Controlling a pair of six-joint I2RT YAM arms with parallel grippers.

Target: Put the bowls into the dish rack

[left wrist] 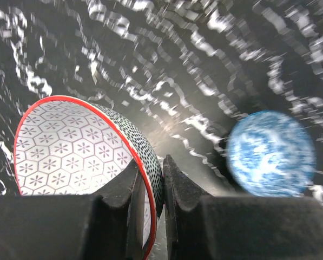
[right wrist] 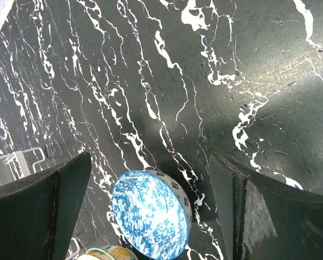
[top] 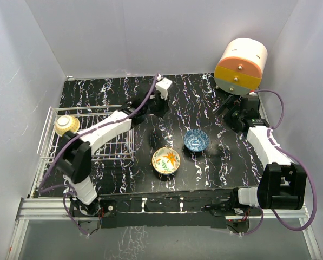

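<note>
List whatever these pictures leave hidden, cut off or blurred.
Top view: the left gripper and its arm cover the red-rimmed bowl it grips; only the left wrist view shows it.
Left wrist view: the blue bowl is blurred, so its pattern is unreadable.
Right wrist view: a second bowl is cut off by the bottom edge, and the dish rack is mostly out of frame.

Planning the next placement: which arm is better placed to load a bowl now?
Left: the left gripper is shut on the hexagon-patterned bowl, and the dish rack is nearer it. The right gripper is open, holding nothing.
</note>
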